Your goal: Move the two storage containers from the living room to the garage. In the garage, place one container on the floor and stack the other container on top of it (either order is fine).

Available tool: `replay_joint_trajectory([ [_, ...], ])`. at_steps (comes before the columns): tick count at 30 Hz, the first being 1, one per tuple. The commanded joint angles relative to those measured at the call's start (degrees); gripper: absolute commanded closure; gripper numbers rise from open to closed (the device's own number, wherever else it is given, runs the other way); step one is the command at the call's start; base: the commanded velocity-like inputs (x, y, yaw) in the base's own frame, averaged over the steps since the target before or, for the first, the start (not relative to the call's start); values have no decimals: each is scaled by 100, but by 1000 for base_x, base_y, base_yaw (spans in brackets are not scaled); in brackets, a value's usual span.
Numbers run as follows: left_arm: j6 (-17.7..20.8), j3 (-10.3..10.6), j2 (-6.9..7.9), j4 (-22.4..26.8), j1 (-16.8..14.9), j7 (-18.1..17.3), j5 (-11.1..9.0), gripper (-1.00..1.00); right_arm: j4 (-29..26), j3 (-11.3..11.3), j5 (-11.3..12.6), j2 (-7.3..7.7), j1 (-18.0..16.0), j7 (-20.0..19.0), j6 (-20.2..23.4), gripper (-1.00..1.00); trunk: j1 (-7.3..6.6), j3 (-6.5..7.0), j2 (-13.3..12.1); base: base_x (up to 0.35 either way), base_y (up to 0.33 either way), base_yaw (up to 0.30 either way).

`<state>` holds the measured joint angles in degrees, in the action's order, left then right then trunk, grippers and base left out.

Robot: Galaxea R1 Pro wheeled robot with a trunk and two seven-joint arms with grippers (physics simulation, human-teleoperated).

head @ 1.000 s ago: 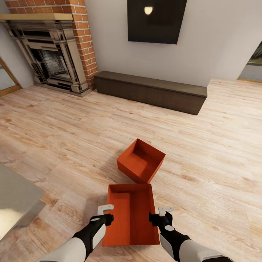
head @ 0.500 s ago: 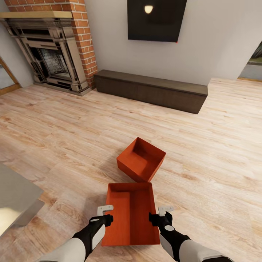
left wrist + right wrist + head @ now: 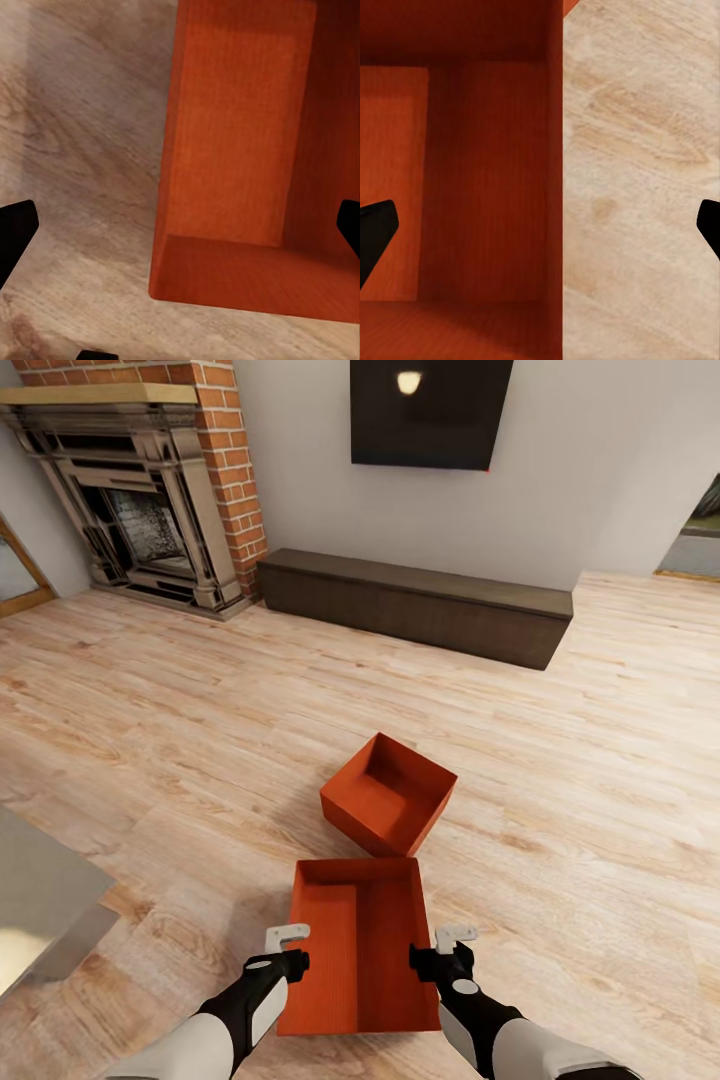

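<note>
Both my left gripper (image 3: 287, 947) and right gripper (image 3: 440, 948) stay spread astride the near container (image 3: 362, 950), my view nudged slightly forward.

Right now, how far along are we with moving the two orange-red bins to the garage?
Nothing is moved yet: both bins sit on the pale wood-plank floor. In hand: the open left gripper and right gripper flank the near orange-red open-top bin, each straddling a side wall, unclosed. Left: gripping, carrying both, including the far orange-red bin, and stacking.

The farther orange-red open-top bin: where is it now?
In the head view, the farther orange-red bin sits on the pale wood-plank floor, just beyond the nearer bin and before the long dark-brown cabinet.
</note>
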<state>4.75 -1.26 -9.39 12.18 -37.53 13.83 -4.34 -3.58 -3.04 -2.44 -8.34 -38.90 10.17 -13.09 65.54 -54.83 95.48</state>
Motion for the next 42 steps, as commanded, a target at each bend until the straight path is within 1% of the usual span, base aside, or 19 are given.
replay_joint_trajectory([
  [1, 26, -9, -2, 13, 0, 15, -44, -100, 6, -30, -26, -1, -4, 40, -7, -100, 22, -22, 43, 0, 0, 0],
  [5, 24, -1, 31, 20, 0, 19, -8, -100, 6, -30, -28, -1, -4, 38, -9, -100, 110, -94, 204, 0, 0, 0],
  [6, 25, 11, 65, 21, 0, 25, 4, -100, 6, -30, -28, -1, -4, 38, -9, -100, 132, -112, 244, 0, 0, 0],
  [7, 32, 31, 153, 21, 0, 30, 20, -100, 6, -30, -28, -1, -4, 38, -9, -100, 154, -130, 284, 0, 0, 0],
  [9, 33, 39, 180, 21, 0, 31, 27, -100, 6, -30, -28, -1, -4, 38, -9, -100, 198, -166, 364, 0, 0, 0],
  [11, 34, 43, 194, 15, 0, 36, 180, -100, 6, -30, -28, -1, -4, 38, -9, -100, 242, -202, 444, 0, 0, 0],
  [13, 35, 45, 199, 8, 0, 41, 482, -100, 6, -28, -28, -1, -4, 38, -9, -100, 286, -238, 525, 0, 0, 0],
  [14, 35, 45, 199, 7, 0, 42, 557, -100, 6, -28, -28, -1, -4, 38, -9, -100, 308, -255, 565, 0, 0, 0],
  [15, 32, 46, 200, 3, 0, 47, 689, -100, 6, -29, -28, -1, -4, 38, -9, -100, 330, -273, 605, 0, 0, 0],
  [17, 29, 42, 200, -5, 0, 48, 810, -100, 6, -29, -28, -1, -4, 38, -9, -100, 374, -309, 685, 0, 0, 0],
  [20, 27, 39, 199, -11, 0, 49, 889, -100, 6, -30, -28, -1, -4, 38, -9, -100, 439, -363, 805, 0, 0, 0],
  [35, 26, -20, 170, 30, 0, 50, 885, -100, 6, -30, -28, 3, -4, 33, -9, -100, 769, -633, 1407, 0, 0, 0],
  [38, 26, -28, 165, 32, 0, 45, 797, -100, 6, -28, -28, 1, -4, 35, -11, -100, 835, -686, 1527, 0, 0, 0],
  [42, 26, -28, 165, 31, 0, 42, 553, -100, 6, -28, -28, -1, -4, 38, -17, -100, 923, -758, 1688, 0, 0, 0],
])
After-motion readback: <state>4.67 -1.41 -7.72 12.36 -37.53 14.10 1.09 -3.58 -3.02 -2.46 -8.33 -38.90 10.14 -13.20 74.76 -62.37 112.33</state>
